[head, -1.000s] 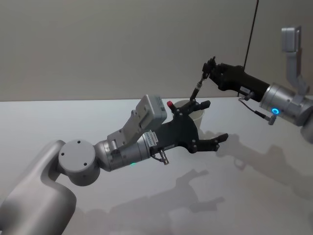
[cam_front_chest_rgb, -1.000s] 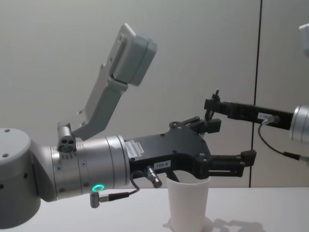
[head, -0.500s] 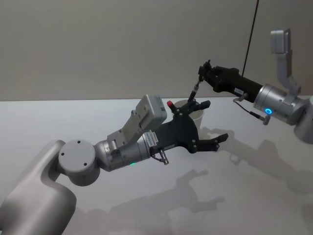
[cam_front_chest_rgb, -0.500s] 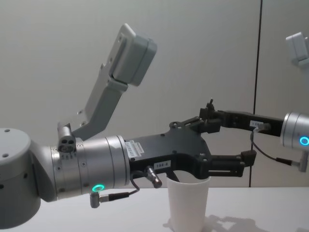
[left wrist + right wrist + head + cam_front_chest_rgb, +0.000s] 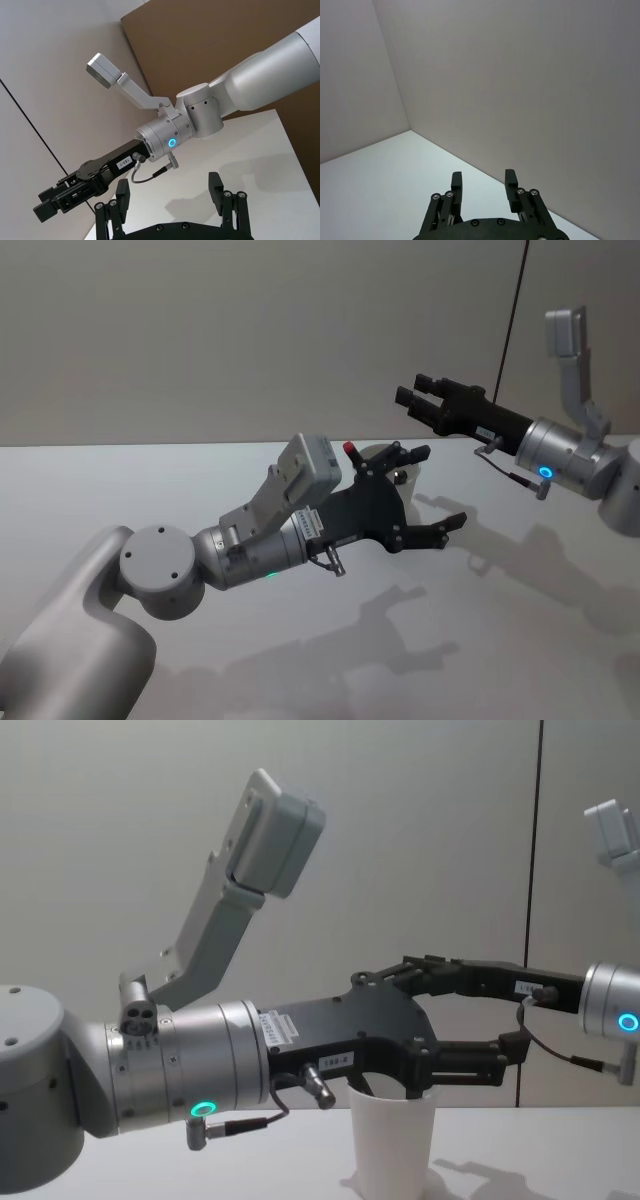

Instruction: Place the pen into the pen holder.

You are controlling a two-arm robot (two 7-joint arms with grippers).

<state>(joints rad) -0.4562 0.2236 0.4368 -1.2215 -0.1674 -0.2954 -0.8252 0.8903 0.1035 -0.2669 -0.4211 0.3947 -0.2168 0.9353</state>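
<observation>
Head view: the left gripper (image 5: 425, 488), fingers spread wide and grasping nothing, hangs above the middle of the white table (image 5: 520, 640), toward its far edge, and hides most of the pen holder (image 5: 408, 476), of which a sliver of white wall shows between the fingers. The red-capped pen (image 5: 350, 449) pokes up just beside the gripper's upper finger; whether it stands in the cup cannot be told here. The right gripper (image 5: 410, 394) hovers higher, beyond and to the right, its fingers parted and empty. Chest view: the pen holder (image 5: 392, 1145) stands upright on the table, its rim directly under the left gripper (image 5: 478, 1020). Right wrist view: the right gripper's fingers (image 5: 456, 183) stand apart mostly against the white table.
</observation>
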